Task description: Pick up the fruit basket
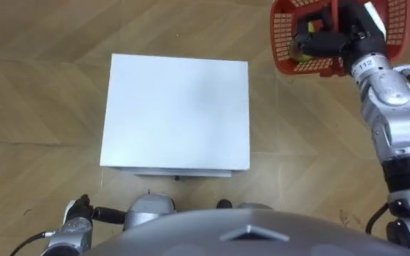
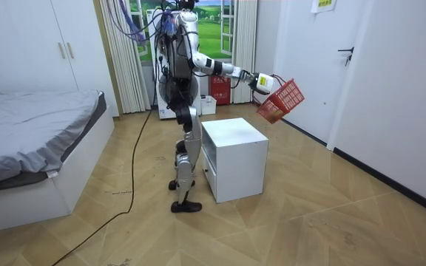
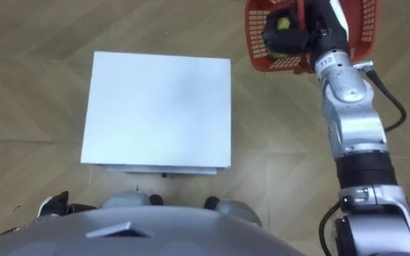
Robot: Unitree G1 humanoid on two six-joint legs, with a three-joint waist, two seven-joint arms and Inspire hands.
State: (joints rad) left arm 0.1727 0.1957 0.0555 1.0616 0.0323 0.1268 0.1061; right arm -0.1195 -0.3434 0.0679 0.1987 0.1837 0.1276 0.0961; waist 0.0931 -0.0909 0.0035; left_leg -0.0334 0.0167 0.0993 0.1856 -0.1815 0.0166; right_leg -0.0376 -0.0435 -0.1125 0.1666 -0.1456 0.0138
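Closest in, low by the robot's body and well apart from the working arm, the left robot hand [image 1: 84, 213] sits idle. I cannot tell whether it is released or clenched. Next out is the white desk [image 1: 176, 114], its top bare, lying below and to the left of the right robot hand [image 1: 324, 39]. That arm is stretched out past the desk's far right corner, over the wooden floor [image 1: 41, 78].

The right robot hand is clenched on the fruit basket [image 1: 282, 39], its dark fingers wrapped round what looks like the red handle strip. So the basket is off the desk and in the air, hanging tilted from the grip with its open side turned partly toward me. In the room view it hangs just beyond and below the robot hand, clear of the desk's edge.

I judge the basket to be light, stiff plastic mesh, since it holds its shape from a single grip with no sag. The mesh looks smooth, so a hold on the wall could slip. The handle is the right place to take it, near its middle so the load hangs level.

Inside, just beside the robot hand, I see a yellow-green fruit [image 3: 283, 23]. It looks loose, and with the basket tilted I'd expect it to roll and shift the weight, perhaps tipping out on a fast swing. Fruit bruises, so I would move gently.
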